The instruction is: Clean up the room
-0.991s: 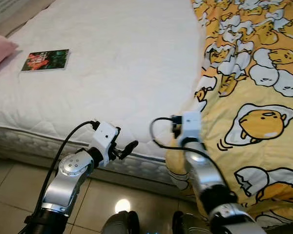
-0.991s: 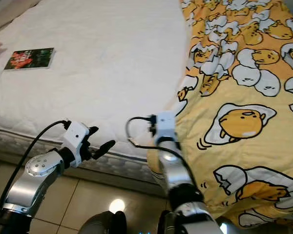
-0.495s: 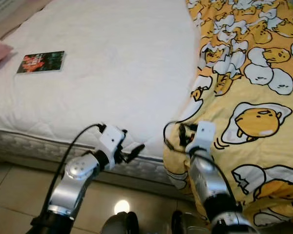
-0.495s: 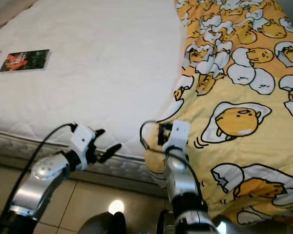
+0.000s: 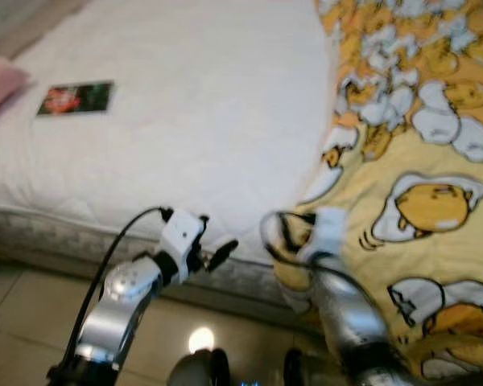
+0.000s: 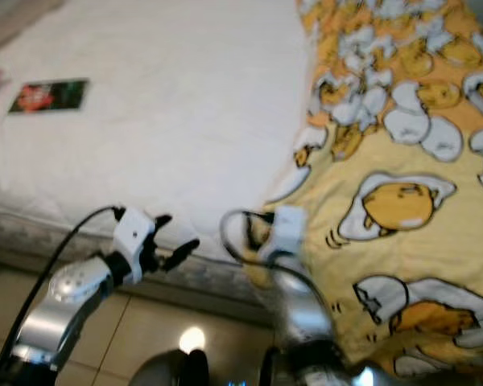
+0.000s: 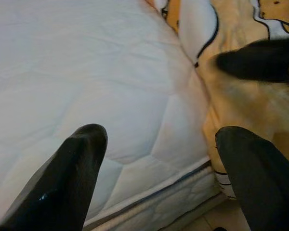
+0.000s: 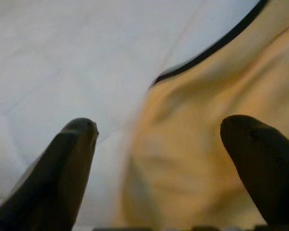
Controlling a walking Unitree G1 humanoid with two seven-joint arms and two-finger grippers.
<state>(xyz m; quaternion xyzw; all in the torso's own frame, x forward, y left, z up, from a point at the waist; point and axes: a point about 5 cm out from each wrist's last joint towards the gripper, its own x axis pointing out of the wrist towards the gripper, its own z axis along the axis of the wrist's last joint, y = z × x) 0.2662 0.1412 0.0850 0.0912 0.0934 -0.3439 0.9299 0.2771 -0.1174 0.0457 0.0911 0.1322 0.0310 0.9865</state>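
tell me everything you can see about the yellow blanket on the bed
The soft yellow fabric blanket printed with white-and-yellow egg cartoon characters outlined in black covers the bed's right side, rumpled, its edge lying over the white quilted mattress. Its lower corner drapes over the mattress edge toward the tiled floor. The right hand, fingers open, hovers at that edge; contact cannot be told.

A home bedroom: a white quilted mattress (image 5: 185, 121), cartoon-egg blanket (image 5: 419, 161) and tiled floor (image 5: 32, 314).
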